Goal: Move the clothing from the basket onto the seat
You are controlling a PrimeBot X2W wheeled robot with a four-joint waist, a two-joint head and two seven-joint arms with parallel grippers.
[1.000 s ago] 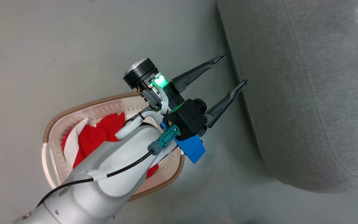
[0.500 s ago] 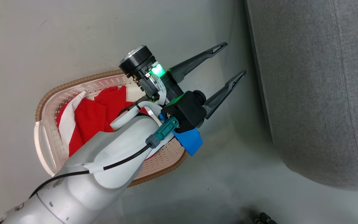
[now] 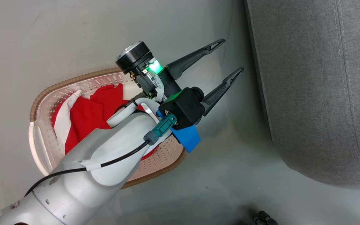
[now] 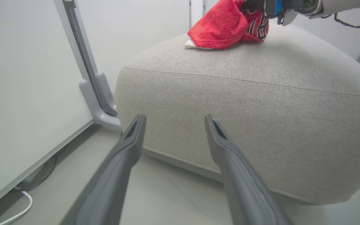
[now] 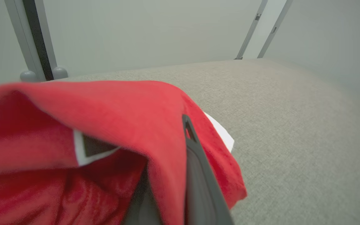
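Since a second ago the head camera has swung, moving the seat a little to the right in the picture. The left gripper [image 3: 232, 54] has come down a little, still above the basket's [image 3: 73, 79] right end. Its pale forearm slants up from the lower left across the basket, fingers spread wide and empty, pointing over the floor [image 3: 73, 37] at the seat's side. The right gripper [image 5: 183, 134] is pinched on the jersey [image 5: 105, 125]. The jersey's bunched folds and white trim rest on the seat top, back from the seamed front edge. A red garment [image 3: 86, 115] with a white band lies in the basket from its middle towards the left end, partly hidden by the forearm. The basket stands on the floor near the seat's rounded corner, apart from it. From the left wrist, a grey post foot [image 4: 97, 103] meets the seat's left side.
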